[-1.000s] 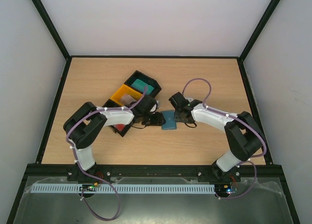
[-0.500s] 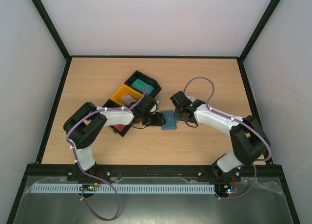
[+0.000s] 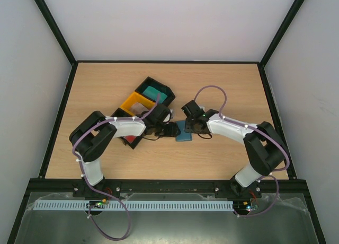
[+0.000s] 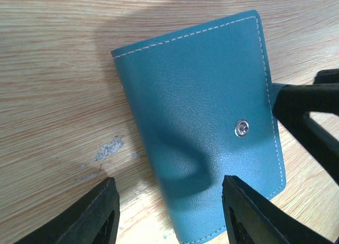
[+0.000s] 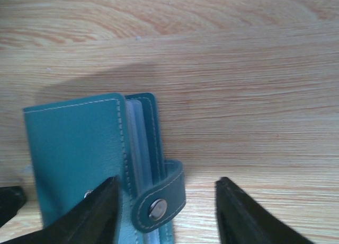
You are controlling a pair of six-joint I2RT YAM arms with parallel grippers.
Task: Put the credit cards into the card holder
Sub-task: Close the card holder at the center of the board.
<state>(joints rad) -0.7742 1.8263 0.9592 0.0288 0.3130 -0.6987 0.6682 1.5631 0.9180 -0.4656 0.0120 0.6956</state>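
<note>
Slate-blue grained leather with pale stitching forms the card holder [image 4: 196, 122], a folded squarish wallet with a round metal stud [image 4: 242, 128] and a curled snap tab [image 5: 159, 199]. Clear sleeves show between its covers. It lies flat on the wood-grain table [image 5: 238, 69], inside plain white walls [image 3: 169, 21], between both arms. The left gripper [image 4: 168, 183] and right gripper [image 5: 167, 183] hover over it, fingers spread, holding nothing.
</note>
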